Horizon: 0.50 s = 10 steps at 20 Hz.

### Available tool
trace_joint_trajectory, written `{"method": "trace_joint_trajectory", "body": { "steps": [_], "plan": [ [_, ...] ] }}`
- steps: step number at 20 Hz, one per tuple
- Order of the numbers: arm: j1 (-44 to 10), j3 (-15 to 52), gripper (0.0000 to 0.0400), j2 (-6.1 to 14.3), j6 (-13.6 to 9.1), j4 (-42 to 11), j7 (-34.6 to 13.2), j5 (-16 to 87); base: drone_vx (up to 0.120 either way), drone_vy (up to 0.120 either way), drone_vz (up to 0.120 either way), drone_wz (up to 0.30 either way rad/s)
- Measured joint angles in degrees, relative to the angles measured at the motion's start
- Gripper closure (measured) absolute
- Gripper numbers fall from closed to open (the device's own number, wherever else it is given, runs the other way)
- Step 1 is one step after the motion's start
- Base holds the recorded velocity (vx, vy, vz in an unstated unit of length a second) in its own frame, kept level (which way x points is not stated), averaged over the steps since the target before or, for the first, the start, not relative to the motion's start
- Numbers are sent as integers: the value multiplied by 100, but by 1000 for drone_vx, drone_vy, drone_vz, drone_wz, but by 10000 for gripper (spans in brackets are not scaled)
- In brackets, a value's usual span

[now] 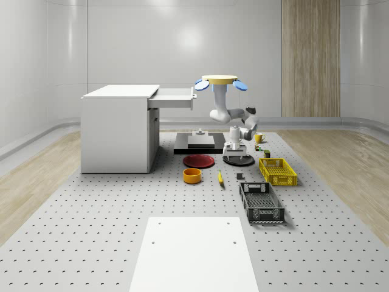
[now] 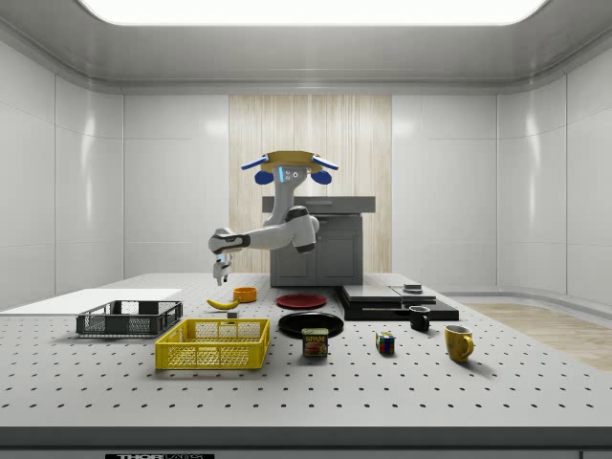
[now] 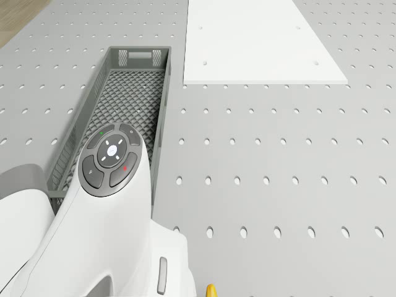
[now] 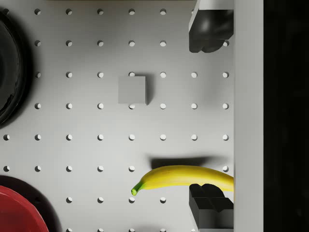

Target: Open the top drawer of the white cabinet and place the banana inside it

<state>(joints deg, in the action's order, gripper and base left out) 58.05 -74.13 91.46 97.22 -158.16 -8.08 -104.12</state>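
Observation:
The yellow banana [image 1: 220, 177] [image 2: 223, 303] [image 4: 186, 177] lies on the perforated table between the orange bowl [image 1: 192, 176] and the dark grey basket [image 1: 261, 202]. The white cabinet [image 1: 118, 131] stands at the whole-scene view's left, its top drawer [image 1: 175, 97] pulled out. My drone [image 1: 220, 79] [image 2: 290, 163] hovers beside the drawer's front, over the plates. The arm reaches down and forward. My gripper [image 2: 222, 277] [image 4: 210, 117] hangs open a short way above the banana, pointing down, with one finger [image 4: 211, 205] over the banana's thick end. The banana's tip [image 3: 211, 291] peeks out beside the arm.
A red plate [image 1: 199, 160] and a black plate [image 1: 238, 160] lie close behind the banana. A small grey cube [image 4: 133, 90] sits nearby. The yellow basket [image 1: 277, 171] stands at the whole-scene view's right. A white sheet [image 1: 191, 252] covers the table's front.

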Motion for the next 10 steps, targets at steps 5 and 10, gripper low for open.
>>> {"method": "trace_joint_trajectory", "body": {
  "steps": [5,10],
  "plan": [
    [234,28,0,-29,-40,-89,324,-47,0,0,0,0],
    [524,166,0,-72,-42,-127,667,-198,0,0,0,0]
  ]
}}
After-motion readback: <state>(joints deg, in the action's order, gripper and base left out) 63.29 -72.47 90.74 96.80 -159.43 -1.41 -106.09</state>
